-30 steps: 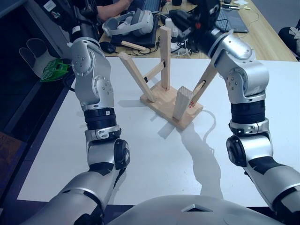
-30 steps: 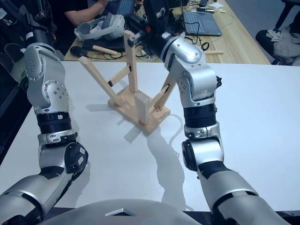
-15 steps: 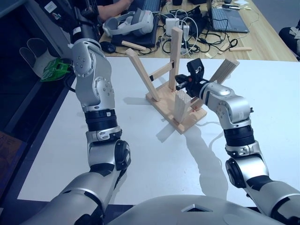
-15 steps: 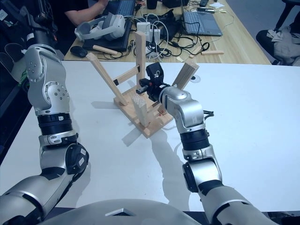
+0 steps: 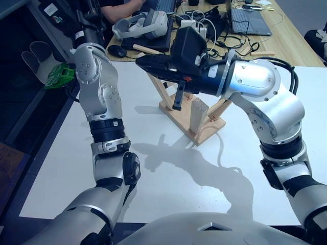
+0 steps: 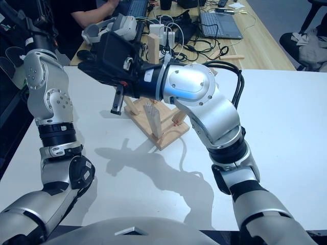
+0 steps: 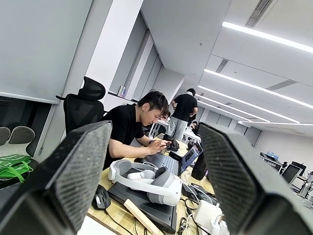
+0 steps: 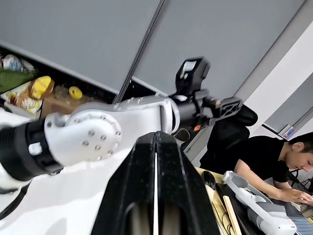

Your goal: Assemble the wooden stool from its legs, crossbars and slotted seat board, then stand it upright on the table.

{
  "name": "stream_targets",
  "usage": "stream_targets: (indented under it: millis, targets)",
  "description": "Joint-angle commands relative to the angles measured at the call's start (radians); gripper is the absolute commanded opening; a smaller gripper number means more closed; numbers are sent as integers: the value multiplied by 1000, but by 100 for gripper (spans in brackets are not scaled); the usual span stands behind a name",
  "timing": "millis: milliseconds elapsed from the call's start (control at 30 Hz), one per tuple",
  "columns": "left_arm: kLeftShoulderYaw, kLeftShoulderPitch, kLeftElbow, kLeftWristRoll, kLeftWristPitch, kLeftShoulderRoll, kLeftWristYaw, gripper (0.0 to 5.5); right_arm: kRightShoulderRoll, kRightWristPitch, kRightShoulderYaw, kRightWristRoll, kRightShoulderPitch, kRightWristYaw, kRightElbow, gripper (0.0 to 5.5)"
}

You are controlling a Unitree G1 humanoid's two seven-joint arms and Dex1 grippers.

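right arm [image 5: 255, 81], half a second ago low beside the stool [image 5: 179, 113] with its gripper among the legs, has swung up and across; right gripper [image 8: 155, 142] hangs above the stool, fingers pressed together on nothing, aimed toward the left arm [image 5: 99, 87]; left gripper [image 7: 154, 134] is raised to the left of and beyond the stool, fingers spread, empty; stool rests inverted on the white table [image 5: 168, 194], seat board [image 5: 204, 133] flat down, legs [image 5: 198, 112] pointing up, partly hidden by the right arm; a loose wooden strip [image 5: 145, 49] lies on the desk [image 5: 286, 46] beyond the stool; judged progress: legs look seated in the board, crossbars cannot be checked; left to do: turning the stool over to stand upright.
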State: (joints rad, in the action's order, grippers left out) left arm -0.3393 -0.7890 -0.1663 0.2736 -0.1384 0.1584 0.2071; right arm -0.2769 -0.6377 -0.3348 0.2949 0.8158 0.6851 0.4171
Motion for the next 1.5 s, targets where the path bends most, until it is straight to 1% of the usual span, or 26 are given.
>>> stream_targets:
  millis: [33,100,167,200,233,333,400,467,533,600,667,733,867,933,1067,1133,1233,1300,1367,1433,1500]
  targets:
    - [-2,4,-3,-12,-4,9,6,327,-79,37,-76,-75,-17,45,7,2]
    - [-2,3,-5,-13,-2,7,4,327,-28,80,-22,-99,1,-32,-48,2]
    - [-1,2,-9,-12,-1,4,2,327,48,91,81,-96,54,-147,-134,2]
    - [1,2,-13,-12,-11,4,0,327,50,60,92,-84,65,-145,-149,2]
    - [3,3,-16,-13,-17,4,0,327,32,53,74,-85,57,-116,-143,2]
    - [18,23,-22,-39,-64,10,18,327,-80,93,-70,-136,-28,14,-54,2]
    - [36,49,-33,-70,-129,15,39,327,-90,116,-87,-179,-55,-2,-58,2]
    - [73,82,-40,-88,-248,23,21,327,-37,135,-9,-217,-38,-121,-122,2]
    - [137,108,-24,-93,-367,37,-49,327,24,162,108,-237,-19,-271,-171,2]
    - [205,121,-6,-103,-442,54,-125,327,81,162,234,-202,-27,-381,-163,2]
    - [243,124,2,-108,-492,71,-181,327,117,142,349,-177,-50,-478,-131,2]
    - [252,129,19,-100,-529,76,-222,327,125,119,444,-176,-76,-565,-122,2]
    - [261,159,94,-68,-600,77,-295,327,133,35,639,-159,-94,-740,-181,2]
    - [266,177,134,-51,-633,76,-328,327,135,6,685,-135,-98,-773,-200,2]
    - [284,209,217,-16,-707,43,-355,327,146,-16,663,-108,-111,-769,-181,2]
    - [294,219,266,3,-749,5,-344,327,152,-25,651,-89,-115,-760,-169,2]
    - [292,222,351,46,-835,-85,-304,327,142,-52,658,-47,-101,-737,-174,2]
    - [287,213,390,70,-886,-154,-269,327,102,-66,676,-24,-65,-713,-211,2]
    - [296,212,417,80,-919,-195,-246,327,52,-84,683,19,-11,-656,-242,2]
    - [310,220,444,82,-941,-207,-240,327,-10,-107,652,80,47,-541,-247,2]
    - [324,225,467,91,-938,-205,-263,327,-79,-170,618,203,120,-375,-199,2]
